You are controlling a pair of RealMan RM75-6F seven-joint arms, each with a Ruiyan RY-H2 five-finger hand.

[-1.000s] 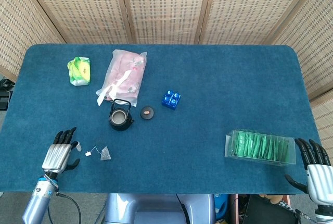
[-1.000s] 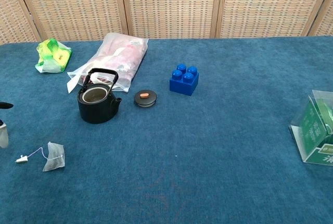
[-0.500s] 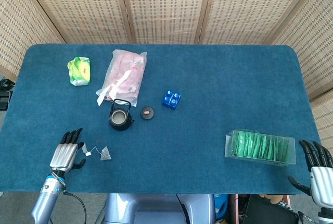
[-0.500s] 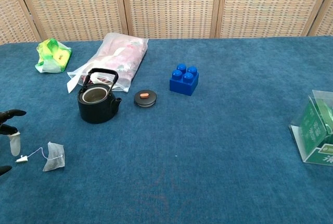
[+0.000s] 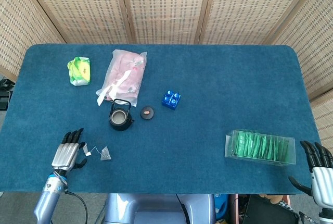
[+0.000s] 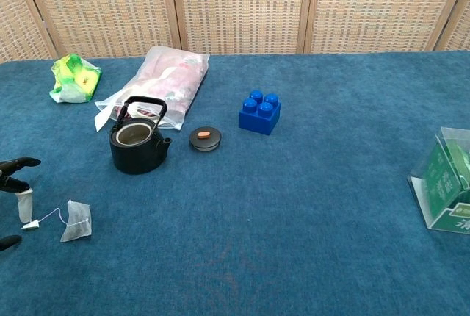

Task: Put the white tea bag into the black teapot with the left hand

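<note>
Left hand, fingers spread, empty, at the near-left table edge just left of the white tea bag lying on the blue cloth. Black teapot, lid off, stands farther back. Right hand, fingers spread, near-right.

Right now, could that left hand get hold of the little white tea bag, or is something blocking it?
Probably yes. The left hand sits just beside the tea bag, its fingertips close to the tag on the string, with only bare blue cloth between them. The black teapot stands farther back, out of the way.
</note>
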